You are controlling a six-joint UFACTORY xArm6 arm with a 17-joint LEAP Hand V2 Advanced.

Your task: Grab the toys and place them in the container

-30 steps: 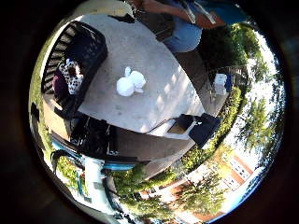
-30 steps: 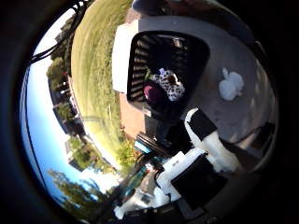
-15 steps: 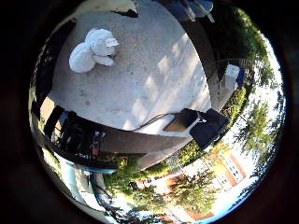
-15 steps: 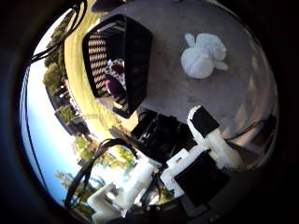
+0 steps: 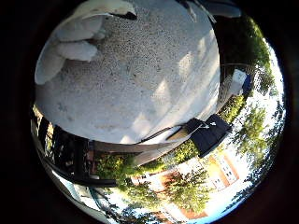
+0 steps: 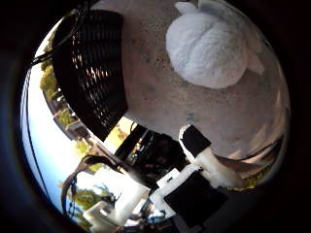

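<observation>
Outdoors, speckled stone tabletop [image 5: 154, 84]. White plush toy [image 6: 206, 48] lies on it right under my palm, filling much of the view. Black mesh basket [image 6: 95, 82] sits beside it, apart. My hand [image 6: 194, 170] is open, finger extended, holding nothing.

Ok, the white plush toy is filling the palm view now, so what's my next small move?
Probably lower the hand a little more and curl the fingers round the white plush toy. It lies close under the palm on the stone table, untouched, beside the black basket.
</observation>
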